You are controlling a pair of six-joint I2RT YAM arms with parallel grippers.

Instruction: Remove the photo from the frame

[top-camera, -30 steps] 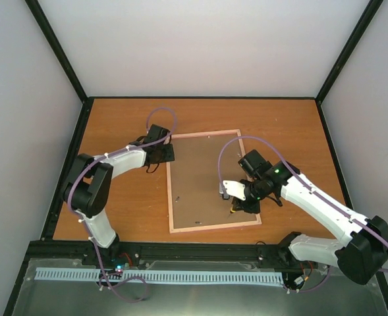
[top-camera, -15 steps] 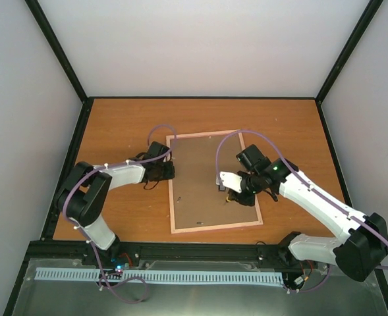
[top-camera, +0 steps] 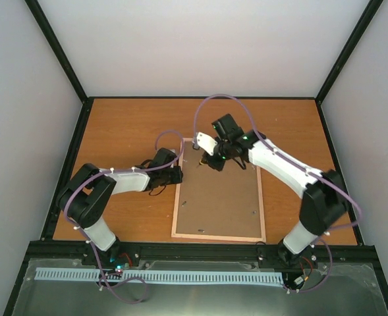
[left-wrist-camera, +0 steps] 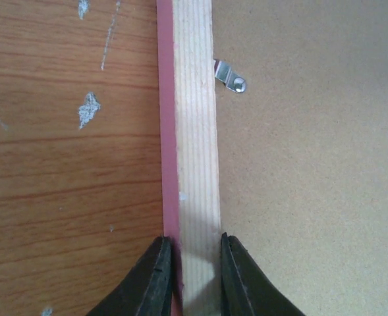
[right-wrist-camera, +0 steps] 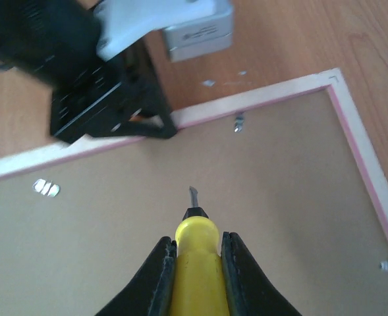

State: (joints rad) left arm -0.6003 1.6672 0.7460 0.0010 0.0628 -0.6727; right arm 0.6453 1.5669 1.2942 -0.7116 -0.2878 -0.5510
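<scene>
Wood-grain table (top-camera: 114,131) w/ white walls around. On it the frame (top-camera: 217,237) lay face-down near centre, brown backing board (top-camera: 223,204) up. The photo wasn't visible, presumably under that board. Frame looked thin, stiff and light, prob. slid easily, so pinning one rail made sense. Left gripper (left-wrist-camera: 195,247) was closed narrow on the frame's left rail, one finger each side. Right gripper (right-wrist-camera: 197,247) was clamped on a yellow-handled screwdriver (right-wrist-camera: 195,227), tip just above the board near the far-left corner. Small metal clips (left-wrist-camera: 231,77) held the board in; turn those first. Photo itself likely thin paper, creases easily: lift by an edge.
</scene>
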